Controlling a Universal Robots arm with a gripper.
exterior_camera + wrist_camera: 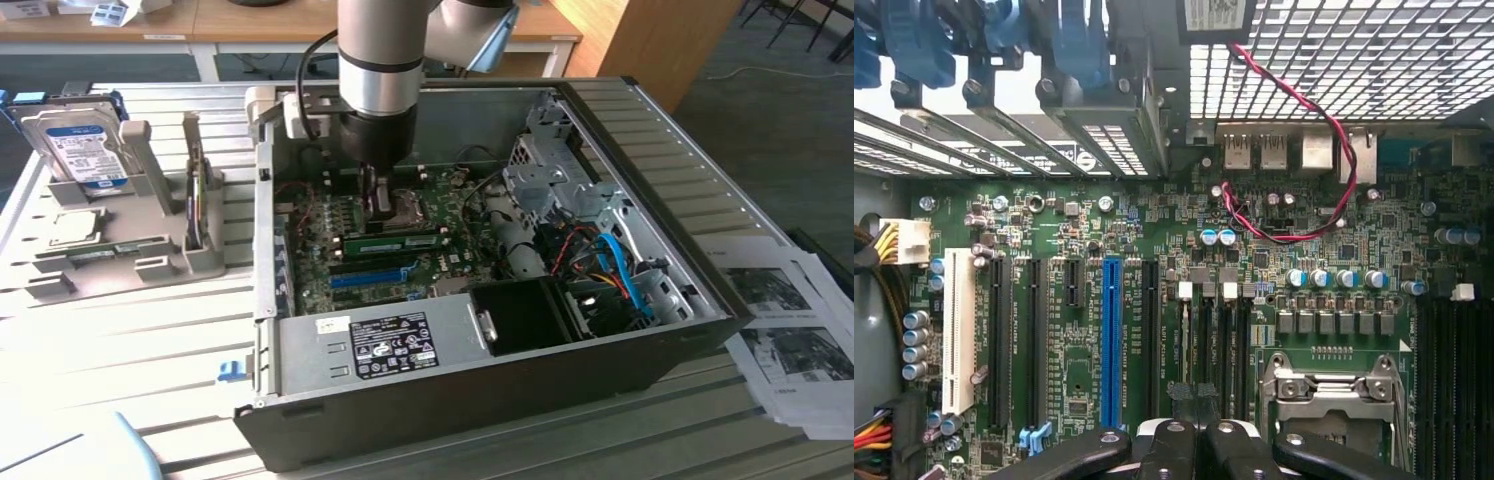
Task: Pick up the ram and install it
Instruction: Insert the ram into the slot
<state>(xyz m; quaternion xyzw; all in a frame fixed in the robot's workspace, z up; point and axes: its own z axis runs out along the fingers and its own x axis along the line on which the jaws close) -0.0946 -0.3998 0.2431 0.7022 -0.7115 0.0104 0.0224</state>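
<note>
Grey ribbed holder (120, 255) at the exterior view's left, silver blue-labelled hard drive (80, 150) upright in it. Arm vertical inside the open metal case (667, 200), gripper (380, 205) clenched, empty, over the green motherboard (1154, 300). The ram (390, 243), thin green stick, lies seated just beside the gripper.

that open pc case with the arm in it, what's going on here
A robot arm has its gripper lowered inside the open computer case, just above the motherboard near the CPU socket. Its fingers are shut, and they hold nothing. One green ram stick already sits in a slot on the board. Outside the case, a grey holder keeps a hard drive and other parts.
</note>
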